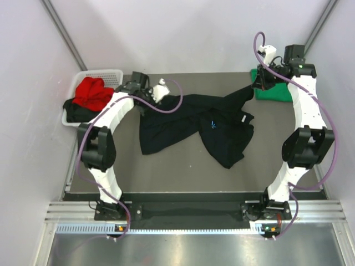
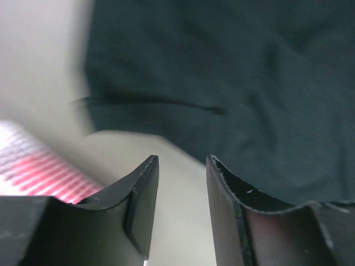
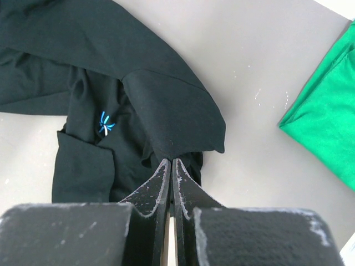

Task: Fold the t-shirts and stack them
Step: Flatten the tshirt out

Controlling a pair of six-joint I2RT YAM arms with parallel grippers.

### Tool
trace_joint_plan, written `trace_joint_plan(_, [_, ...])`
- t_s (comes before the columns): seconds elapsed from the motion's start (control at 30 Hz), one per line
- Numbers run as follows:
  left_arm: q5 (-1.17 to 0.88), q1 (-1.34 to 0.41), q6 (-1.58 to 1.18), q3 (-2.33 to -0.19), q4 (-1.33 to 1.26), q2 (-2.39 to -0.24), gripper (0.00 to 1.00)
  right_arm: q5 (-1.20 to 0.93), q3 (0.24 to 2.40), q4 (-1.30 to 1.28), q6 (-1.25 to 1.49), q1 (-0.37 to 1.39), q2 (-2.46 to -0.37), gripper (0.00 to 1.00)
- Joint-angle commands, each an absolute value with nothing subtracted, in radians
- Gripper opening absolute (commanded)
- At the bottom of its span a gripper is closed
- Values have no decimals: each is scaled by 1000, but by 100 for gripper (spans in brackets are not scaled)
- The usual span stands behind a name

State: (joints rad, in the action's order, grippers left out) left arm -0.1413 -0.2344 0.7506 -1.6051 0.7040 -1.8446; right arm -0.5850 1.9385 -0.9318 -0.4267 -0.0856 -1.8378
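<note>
From up top, the big black t-shirt point(image 1: 188, 124) is sprawled rumpled across the middle of the grey tabletop point(image 1: 183, 160), with its little blue mark point(image 1: 212, 124) facing up. One corner of it is pulled out toward the far right, right up to the right claw point(image 1: 257, 84). The green t-shirt point(image 1: 274, 93) sits folded at the far right corner, just beside that claw. Over on the far left there's the white basket point(image 1: 105, 73) with a red t-shirt point(image 1: 91, 93) heaped on it and some more black cloth point(image 1: 77, 112) hanging over its near side. The left claw point(image 1: 141, 102) is at the left edge of the black shirt, between it and the basket. The left wrist view is pretty blurry. The claw is partway open with bare tabletop showing in the gap, so it's got nothing in it, and the black shirt fills the area just past the fingertips point(image 2: 145, 172). There's a smear of red and white off to the left. In the right wrist view the claw is squeezed closed, with the fingers point(image 3: 161, 183) basically touching and a fold of the black shirt pinched at the tips. The blue mark is off to the left and the green shirt is at the right edge.
</note>
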Motion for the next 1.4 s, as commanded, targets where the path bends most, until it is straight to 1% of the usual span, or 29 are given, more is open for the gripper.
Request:
trace_joint_plan(0.0, [-209,-294,876,-1600,874,-1902,44,-583,1937,-931,-443,-75,-1836,0])
trace_joint_plan(0.1, [-176,-313,839,-1627,882,-1954,43,-578,1934,-930,-445,-75,-1839,0])
trace_joint_plan(0.27, [-104,-319,773,-1686,871,-2040,43,-577,1931,-930,-443,-75,-1844,0])
trace_joint_plan(0.5, [-45,-319,718,-1695,804,-2086,42,-572,1921,-928,-440,-74,-1838,0])
trace_joint_plan(0.77, [-22,-318,692,-1704,775,-2135,37,-574,1921,-933,-443,-74,-1847,0])
trace_joint_plan(1.03, [-9,-318,678,-1736,765,-2161,36,-578,1910,-933,-446,-75,-1853,0])
trace_joint_plan(1.13, [28,-314,675,-1744,768,-2174,35,-584,1905,-933,-446,-75,-1855,0])
trace_joint_plan(1.33, [5,-293,641,-1779,772,-2175,35,-583,1904,-933,-449,-75,-1858,0])
trace_joint_plan(1.37, [-30,-291,641,-1801,797,-2181,35,-584,1902,-934,-449,-74,-1861,0])
